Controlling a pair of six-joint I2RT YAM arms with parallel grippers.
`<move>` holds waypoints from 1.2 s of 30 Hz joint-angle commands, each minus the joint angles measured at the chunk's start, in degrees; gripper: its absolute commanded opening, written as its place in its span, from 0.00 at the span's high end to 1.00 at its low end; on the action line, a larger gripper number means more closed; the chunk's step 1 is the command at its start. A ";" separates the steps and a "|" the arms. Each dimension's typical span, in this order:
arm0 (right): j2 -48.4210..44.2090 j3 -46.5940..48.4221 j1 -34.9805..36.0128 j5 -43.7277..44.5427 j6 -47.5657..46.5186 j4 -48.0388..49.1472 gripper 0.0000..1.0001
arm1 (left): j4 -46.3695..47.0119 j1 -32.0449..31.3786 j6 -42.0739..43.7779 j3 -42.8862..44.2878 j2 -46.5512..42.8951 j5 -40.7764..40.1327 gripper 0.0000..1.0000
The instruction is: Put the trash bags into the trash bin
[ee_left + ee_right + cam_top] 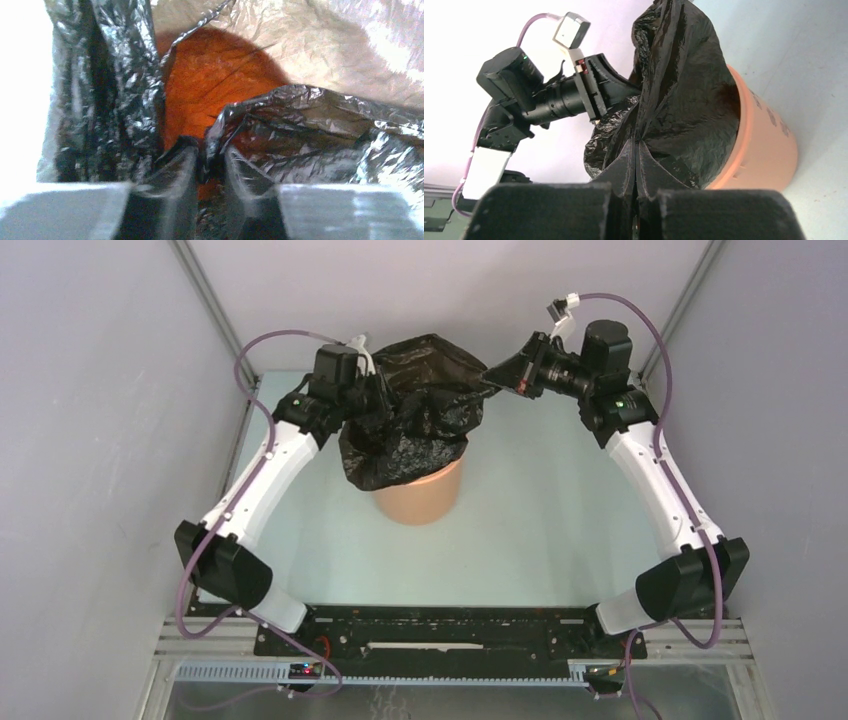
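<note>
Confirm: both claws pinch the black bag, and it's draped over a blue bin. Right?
Not quite. The trash bin is orange, not blue; the top external view shows it. And only the right claw pinches the black bag, which drapes over the bin.

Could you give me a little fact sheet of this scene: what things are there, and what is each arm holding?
bag: black, crumpled, draped over the top of the bin, part of it hanging down outside
bin: orange, upright on the table
left gripper: opening at a fold of the bag
right gripper: shut on the bag
task: not done, bag not fully inside
</note>
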 commanded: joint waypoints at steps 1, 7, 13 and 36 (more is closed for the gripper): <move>0.16 0.22 0.07 3.04 1.46 0.51 1.00 | -4.42 0.33 3.71 5.62 -3.82 -5.71 0.57; -0.57 -0.64 -0.76 4.35 8.94 3.04 1.00 | -11.19 0.24 0.74 8.96 -13.02 -8.28 0.23; -0.08 -0.41 -2.03 3.69 11.15 4.37 1.00 | -11.23 -1.89 -1.81 -3.17 -26.64 -7.48 0.48; -1.64 -0.88 0.79 4.96 9.73 3.19 1.00 | 1.25 -11.42 5.02 -5.82 0.12 -14.76 0.92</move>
